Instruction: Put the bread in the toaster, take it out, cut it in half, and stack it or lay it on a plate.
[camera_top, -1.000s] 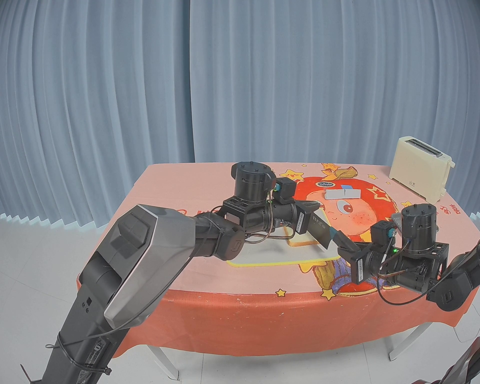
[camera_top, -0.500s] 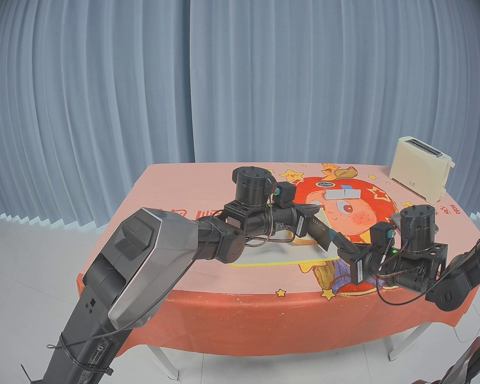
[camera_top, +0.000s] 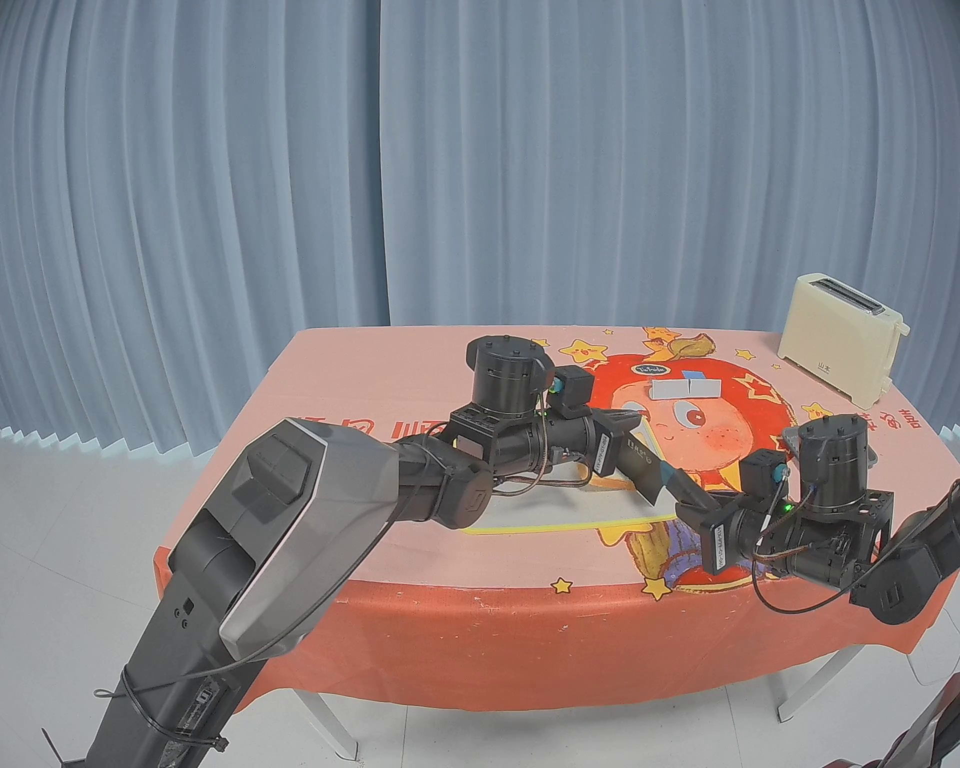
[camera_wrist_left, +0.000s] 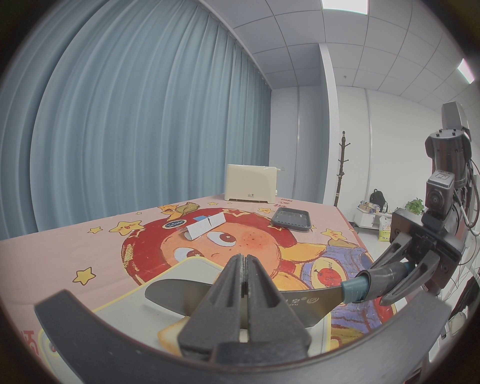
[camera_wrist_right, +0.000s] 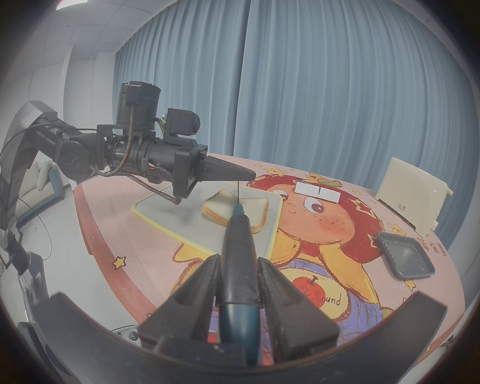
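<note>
Bread (camera_wrist_right: 235, 210), toasted, lies on the board (camera_wrist_right: 170, 220) just beneath our left gripper (camera_wrist_left: 243, 265), whose fingers are pressed together with nothing between them. Our right gripper (camera_wrist_right: 239, 265) pinches the knife (camera_wrist_left: 310, 300) by its handle. The blade runs out ahead of it, on edge, across the bread and just under the left gripper's fingers. We cannot tell whether the edge touches the crust. A dark tray (camera_wrist_right: 405, 255) sits near the right gripper, and the toaster (camera_wrist_right: 412, 192) stands well beyond it at the far table corner.
</note>
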